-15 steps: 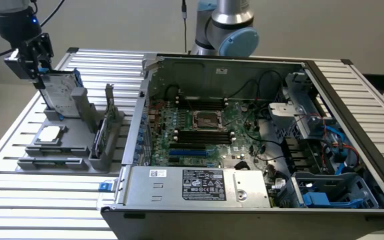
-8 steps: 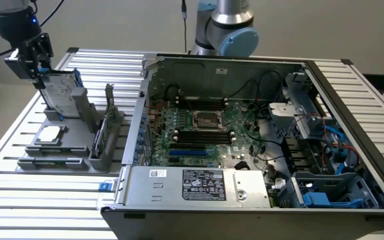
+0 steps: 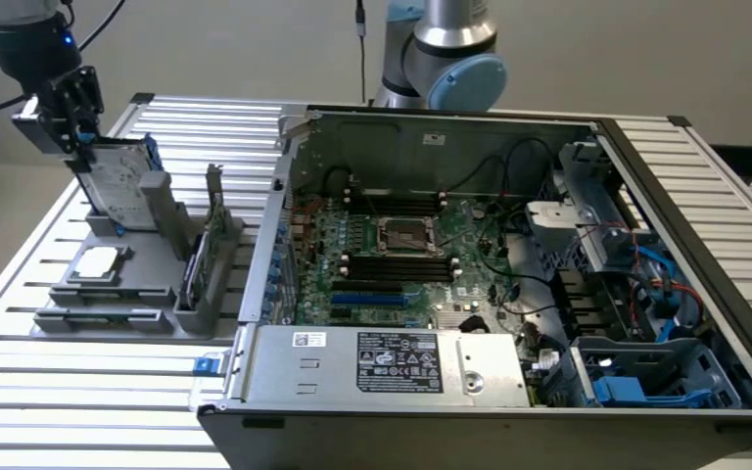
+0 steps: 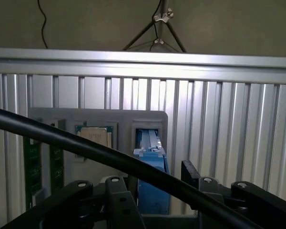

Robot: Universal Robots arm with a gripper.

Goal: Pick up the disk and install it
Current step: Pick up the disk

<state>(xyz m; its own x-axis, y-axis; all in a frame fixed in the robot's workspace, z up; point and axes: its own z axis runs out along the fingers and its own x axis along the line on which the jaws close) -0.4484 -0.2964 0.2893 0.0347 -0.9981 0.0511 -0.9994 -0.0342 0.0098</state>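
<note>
The disk, silver with a white label and a blue carrier, stands on edge in a slot of the grey fixture at the exterior view's left. My gripper hangs at the disk's upper corner, right over its top edge. In the wrist view the blue carrier edge of the disk lies between my two fingers, and the gripper is open, with a gap showing beside the carrier. A black cable crosses the wrist view in front of the disk.
A square processor chip lies flat on the fixture and a thin green card stands in a slot beside it. The open computer case takes up the middle and right, with blue drive bays at its front right corner. All rest on a slatted aluminium table.
</note>
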